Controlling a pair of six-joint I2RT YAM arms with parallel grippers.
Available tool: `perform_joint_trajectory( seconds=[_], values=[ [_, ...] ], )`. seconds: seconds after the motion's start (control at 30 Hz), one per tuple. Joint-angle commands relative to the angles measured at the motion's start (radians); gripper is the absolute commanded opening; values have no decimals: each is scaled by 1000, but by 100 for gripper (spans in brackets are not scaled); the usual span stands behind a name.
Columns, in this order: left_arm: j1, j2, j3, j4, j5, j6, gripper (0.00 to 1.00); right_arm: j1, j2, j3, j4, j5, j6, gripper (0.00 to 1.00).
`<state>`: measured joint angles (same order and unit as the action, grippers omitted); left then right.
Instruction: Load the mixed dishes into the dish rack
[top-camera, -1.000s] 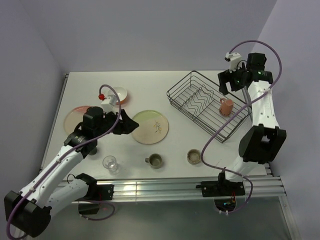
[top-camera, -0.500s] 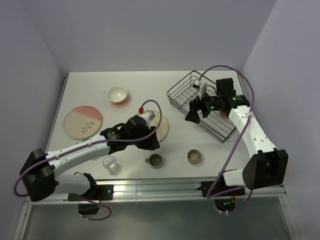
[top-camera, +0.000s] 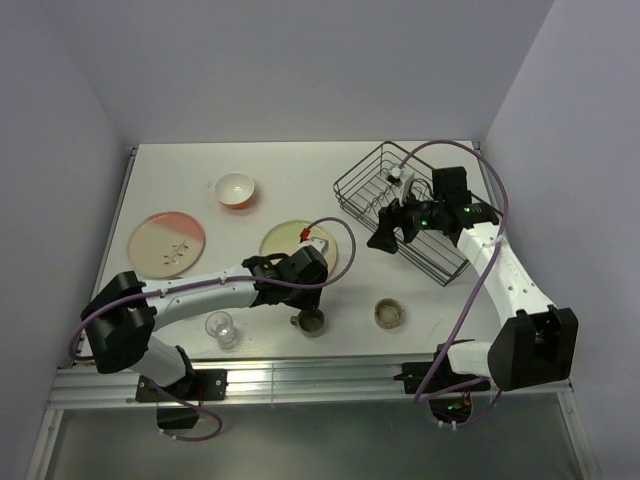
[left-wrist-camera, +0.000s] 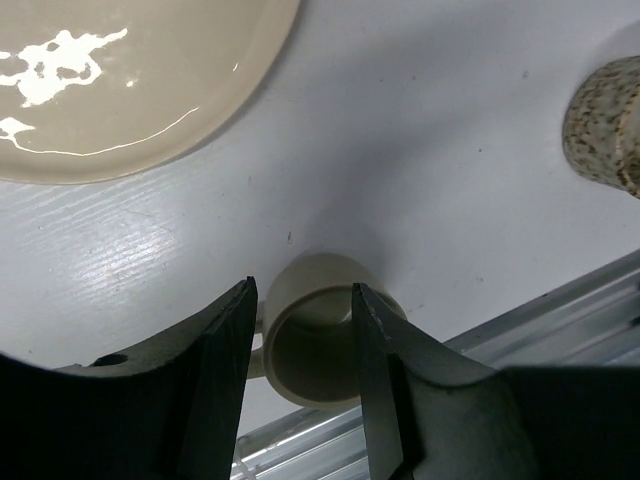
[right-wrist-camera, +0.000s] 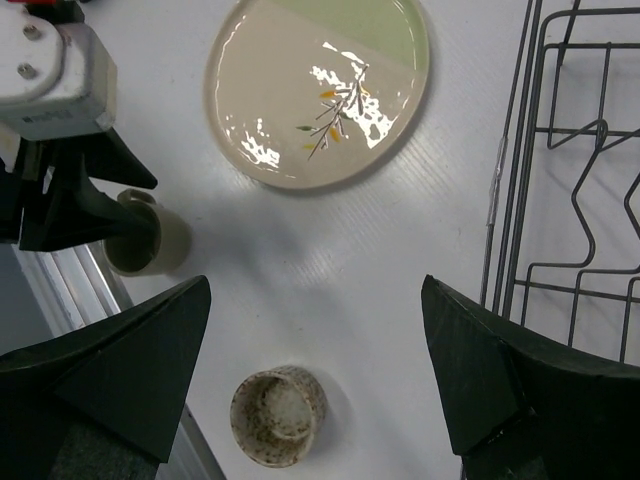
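The left gripper (left-wrist-camera: 301, 300) is reaching down just at the near side of the cream-green plate with the sprig (right-wrist-camera: 300, 100), its two fingers spread and straddling the handle-side wall of the grey-green cup (left-wrist-camera: 318, 350). The cup is standing upright on the table right beside that plate's near edge, mouth up, its handle pointing toward the left finger. The right finger is overlapping the rim in the wrist view, so it is unclear whether it is actually touching; nothing is being squeezed. The right gripper (right-wrist-camera: 315, 285) is hovering to the right of the plate with its fingers gaping wide and carrying nothing. The dish rack (top-camera: 352, 203) is sitting on the table further right of the plate, apart from it. The small speckled bowl (right-wrist-camera: 278, 415) is resting to the near right of the plate, and the clear glass (top-camera: 220, 326) is standing to its near left. The pink-cream plate (top-camera: 166, 243) is lying well to the left of the plate, and the orange bowl (top-camera: 235, 188) is sitting to its far left.
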<state>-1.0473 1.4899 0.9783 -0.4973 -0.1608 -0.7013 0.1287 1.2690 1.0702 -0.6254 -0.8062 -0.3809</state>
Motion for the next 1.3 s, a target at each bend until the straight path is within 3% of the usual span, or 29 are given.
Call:
perform_joint_trajectory(
  seconds=[0.0,0.7,0.8,1.0,1.2,1.27],
  values=[
    [-28,35,56,-47,-56,0,49,6,-36,-12,52,-16,16,93],
    [-37,29,-18,0,-22,36,48,5,-31,-21,52,-16,27,93],
    [-36,43,-16,-4,-42,34,45,5,-34,-27,53,-19,28,93],
    [-23,73,-13,8,-54,34,27,5,-43,-35,53,-24,34,93],
    [-17,93,-21,22,-45,31,22,3,-53,-47,50,-28,34,93],
    [-10,78,-33,39,-36,17,10,3,-56,-52,49,-30,36,93]
  ],
)
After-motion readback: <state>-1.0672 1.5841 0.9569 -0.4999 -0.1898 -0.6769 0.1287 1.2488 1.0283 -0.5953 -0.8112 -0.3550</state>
